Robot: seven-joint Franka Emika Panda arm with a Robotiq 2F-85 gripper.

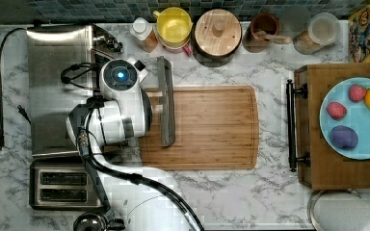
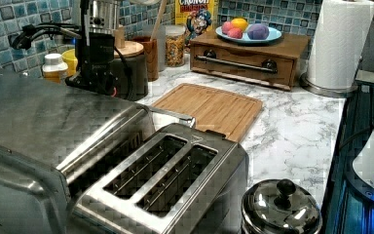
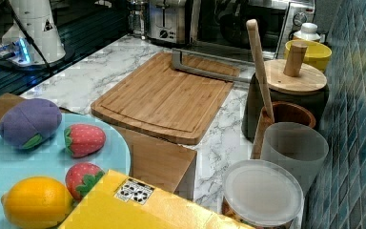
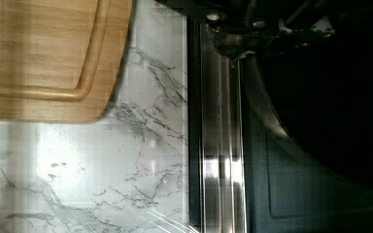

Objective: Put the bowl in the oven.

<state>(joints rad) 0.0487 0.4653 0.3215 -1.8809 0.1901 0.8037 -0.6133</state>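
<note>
the bowl [image 4: 330, 97], dark and round, fills the right of the wrist view, over the oven [image 1: 60, 86]'s lowered door [image 4: 218, 145]. likely step: carry it into the cavity; keep it level, clear the door's bar handle [image 1: 166, 101], set it well inside before letting go. in the top view's left-centre the arm's wrist [image 1: 120, 103] hangs over the door. whether the jaws are gripping, i cannot tell.

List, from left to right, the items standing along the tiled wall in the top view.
Bottle with white cap → yellow cup → round wooden lid → brown utensil holder → clear jar with lid → cereal box.
</note>
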